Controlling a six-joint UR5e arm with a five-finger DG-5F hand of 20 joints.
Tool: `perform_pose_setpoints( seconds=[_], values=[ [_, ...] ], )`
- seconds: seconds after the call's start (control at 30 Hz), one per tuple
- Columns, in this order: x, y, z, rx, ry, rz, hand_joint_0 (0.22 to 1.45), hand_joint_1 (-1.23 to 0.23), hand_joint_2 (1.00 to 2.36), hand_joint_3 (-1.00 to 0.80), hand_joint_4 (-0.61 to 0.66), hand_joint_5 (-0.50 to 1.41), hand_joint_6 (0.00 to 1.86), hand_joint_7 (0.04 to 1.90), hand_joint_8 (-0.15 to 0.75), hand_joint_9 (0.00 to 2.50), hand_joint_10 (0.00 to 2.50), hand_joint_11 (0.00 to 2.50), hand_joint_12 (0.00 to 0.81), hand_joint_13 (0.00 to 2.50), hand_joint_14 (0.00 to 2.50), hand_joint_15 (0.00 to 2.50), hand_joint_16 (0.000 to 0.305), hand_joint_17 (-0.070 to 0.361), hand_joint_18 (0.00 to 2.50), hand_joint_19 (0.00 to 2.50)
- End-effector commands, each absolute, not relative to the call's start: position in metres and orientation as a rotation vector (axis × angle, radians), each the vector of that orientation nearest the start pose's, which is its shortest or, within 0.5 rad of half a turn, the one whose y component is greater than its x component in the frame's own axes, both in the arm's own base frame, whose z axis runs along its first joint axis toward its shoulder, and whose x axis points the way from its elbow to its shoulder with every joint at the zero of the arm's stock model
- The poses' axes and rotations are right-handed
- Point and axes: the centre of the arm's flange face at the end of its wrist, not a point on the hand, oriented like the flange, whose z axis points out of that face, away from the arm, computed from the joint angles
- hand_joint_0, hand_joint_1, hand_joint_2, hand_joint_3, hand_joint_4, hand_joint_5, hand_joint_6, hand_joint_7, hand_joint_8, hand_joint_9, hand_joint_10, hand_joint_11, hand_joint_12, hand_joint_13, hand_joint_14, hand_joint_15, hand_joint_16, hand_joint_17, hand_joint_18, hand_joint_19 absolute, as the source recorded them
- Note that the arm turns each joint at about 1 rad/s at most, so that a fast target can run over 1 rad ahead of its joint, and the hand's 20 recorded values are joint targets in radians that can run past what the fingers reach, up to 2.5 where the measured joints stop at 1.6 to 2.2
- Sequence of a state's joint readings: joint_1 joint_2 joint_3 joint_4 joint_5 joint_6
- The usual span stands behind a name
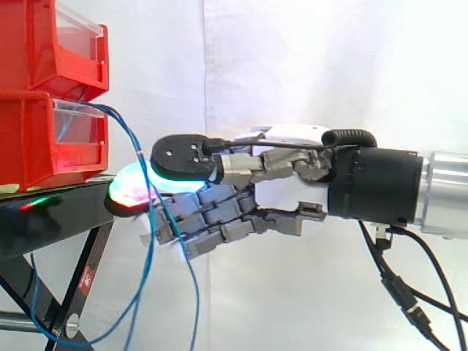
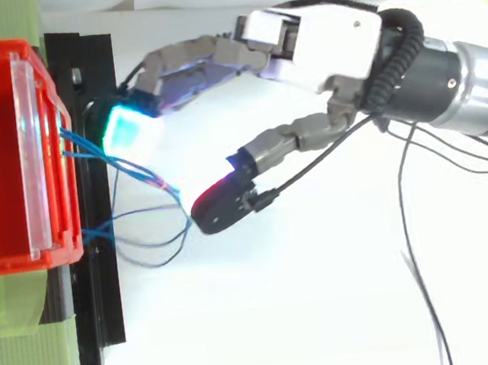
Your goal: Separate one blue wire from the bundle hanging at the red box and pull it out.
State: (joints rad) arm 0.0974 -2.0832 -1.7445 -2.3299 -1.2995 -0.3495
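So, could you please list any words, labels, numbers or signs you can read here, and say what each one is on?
No text here can be read.
Mark on the stand leg: small and red, too small to read.
Bins: no label or print visible.
Hand: no legible print.

A red box (image 1: 33, 142) with a clear front panel (image 1: 77, 126) is noted. A bundle of thin blue wires (image 1: 129, 133) is seen leaving the box at the panel's upper edge. The strands are arched outward from the box front and hung slack below it. One strand is looped back beneath the box; another is trailed straight down. In the top view the strands (image 2: 137, 173) are fanned apart just off the box front.
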Motion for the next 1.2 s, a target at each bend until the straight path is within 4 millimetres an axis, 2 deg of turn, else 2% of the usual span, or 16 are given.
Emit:
perform_pose_setpoints(
  seconds=[0.0,0.77,1.17],
  values=[
    [0.637,-0.092,0.198,0.986,1.138,0.894,0.54,-0.79,1.0,-0.5,0.35,-0.16,0.5,0.94,0.356,0.6,0.01,0.38,0.435,0.51,0.01,0.33,0.056,0.126,0.56,0.36],
    [0.642,-0.074,0.203,1.02,1.126,0.963,0.54,-0.74,1.0,-0.5,0.35,-0.16,0.5,0.93,0.361,0.62,0.01,0.4,0.442,0.54,0.01,0.37,0.056,0.127,0.58,0.38],
    [0.642,-0.072,0.203,1.04,1.113,0.982,0.56,-0.74,1.0,-0.5,0.35,-0.15,0.5,1.01,0.36,0.66,0.01,0.43,0.438,0.57,0.01,0.38,0.055,0.124,0.6,0.39]
  ],
)
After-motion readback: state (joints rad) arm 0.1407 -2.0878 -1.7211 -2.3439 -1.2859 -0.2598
